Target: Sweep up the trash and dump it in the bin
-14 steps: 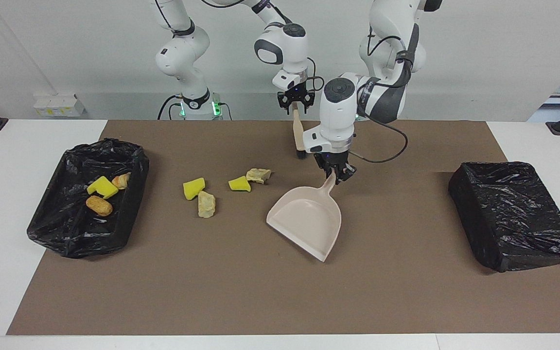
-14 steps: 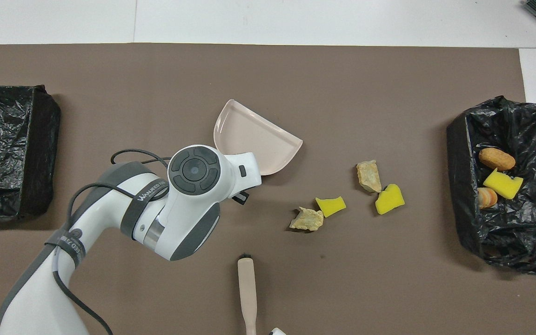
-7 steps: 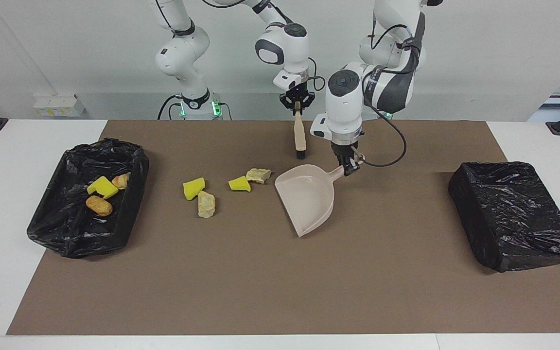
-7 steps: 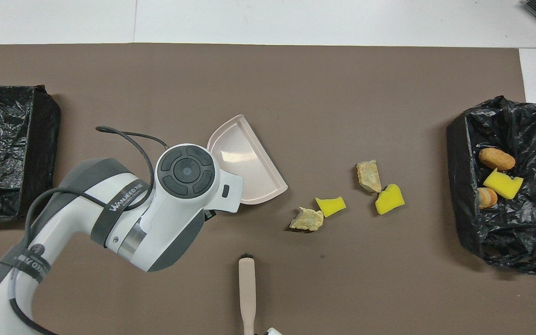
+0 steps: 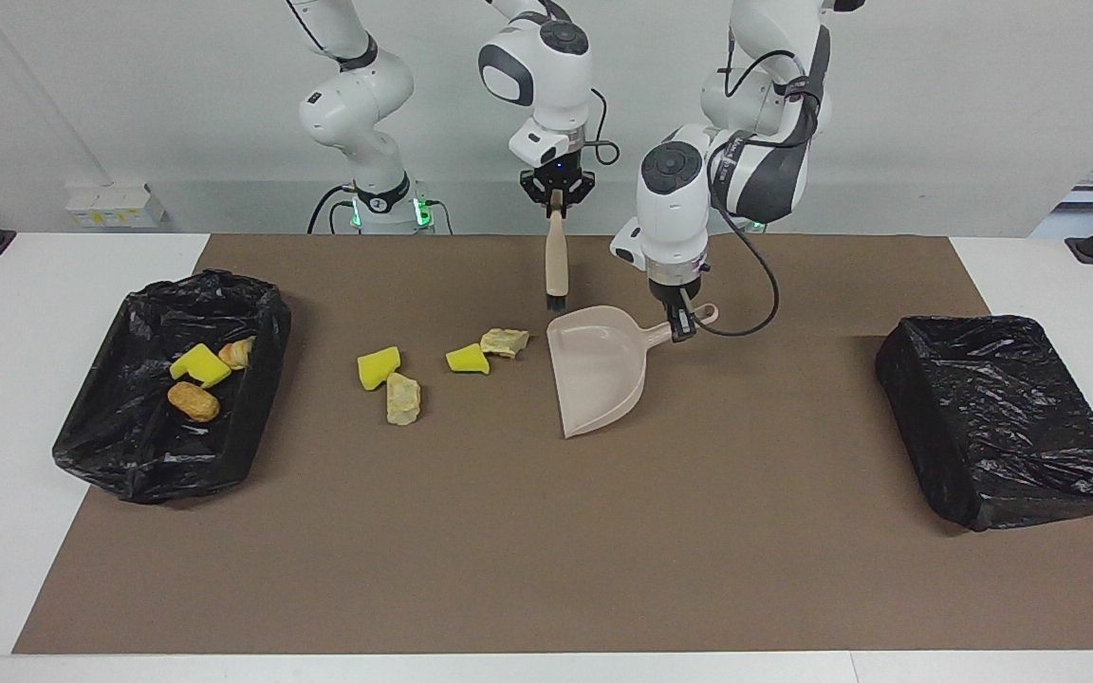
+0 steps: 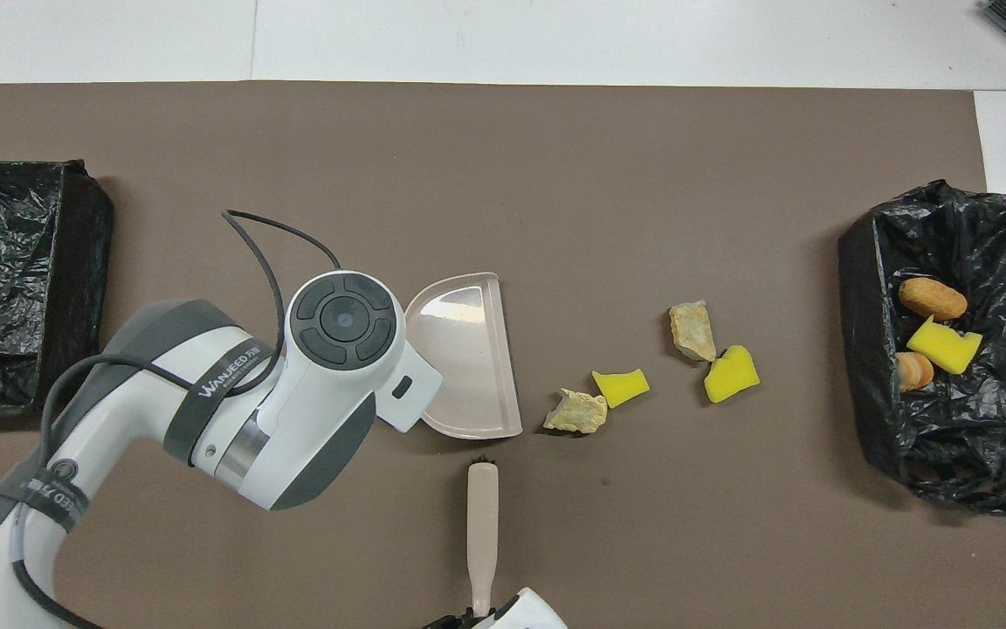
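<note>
On the brown mat (image 5: 527,531), two black-lined bins (image 5: 172,408) (image 5: 1007,417) are set at either end; three scraps (image 5: 195,364) lie in the one at the right arm's end. A beige dustpan (image 5: 599,375), gripped at its handle by the left gripper (image 5: 682,324), is held beside four loose scraps (image 5: 505,341). A brush (image 5: 557,256) is clamped, bristles down, in the right gripper (image 5: 556,193).

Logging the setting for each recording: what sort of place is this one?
Most likely a robotics lab test bench rather than a home: two white arms mounted at a white table, a brown mat as workspace, staged sponge-and-crumb trash between two black-lined bins, against a bare white wall.
</note>
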You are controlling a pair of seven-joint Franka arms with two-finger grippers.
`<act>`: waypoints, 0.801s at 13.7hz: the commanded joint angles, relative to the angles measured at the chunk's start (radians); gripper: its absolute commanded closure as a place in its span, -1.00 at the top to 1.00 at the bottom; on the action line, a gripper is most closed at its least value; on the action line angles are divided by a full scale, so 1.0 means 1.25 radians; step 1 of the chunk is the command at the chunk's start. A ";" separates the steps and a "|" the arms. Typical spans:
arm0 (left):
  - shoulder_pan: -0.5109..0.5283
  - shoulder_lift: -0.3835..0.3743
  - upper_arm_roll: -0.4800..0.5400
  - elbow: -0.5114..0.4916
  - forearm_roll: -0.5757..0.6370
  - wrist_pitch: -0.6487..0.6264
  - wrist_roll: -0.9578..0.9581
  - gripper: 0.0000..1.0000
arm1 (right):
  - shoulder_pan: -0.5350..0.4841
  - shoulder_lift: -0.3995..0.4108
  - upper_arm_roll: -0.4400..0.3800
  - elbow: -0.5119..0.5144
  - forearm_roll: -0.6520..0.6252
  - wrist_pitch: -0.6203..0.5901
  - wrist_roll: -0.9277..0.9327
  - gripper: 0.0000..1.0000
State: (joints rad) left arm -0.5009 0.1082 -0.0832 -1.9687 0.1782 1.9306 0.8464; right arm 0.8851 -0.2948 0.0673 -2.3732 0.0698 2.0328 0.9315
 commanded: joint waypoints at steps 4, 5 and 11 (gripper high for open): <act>-0.029 -0.035 -0.012 -0.060 0.005 0.008 -0.130 -1.00 | -0.234 0.022 0.001 -0.006 -0.006 -0.021 -0.298 -1.00; -0.046 -0.047 -0.011 -0.077 0.005 0.007 -0.131 -1.00 | -0.268 0.036 0.000 -0.006 -0.014 -0.017 -0.343 -1.00; -0.097 -0.126 -0.012 -0.183 0.005 -0.013 -0.201 -1.00 | -0.421 0.051 0.001 0.006 -0.166 0.052 -0.390 -1.00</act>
State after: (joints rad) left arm -0.5772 0.0306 -0.1100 -2.1081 0.1779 1.9245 0.6183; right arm 0.4356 -0.2206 0.0560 -2.3761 -0.1121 2.0863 0.4803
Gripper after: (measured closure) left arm 0.674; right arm 0.749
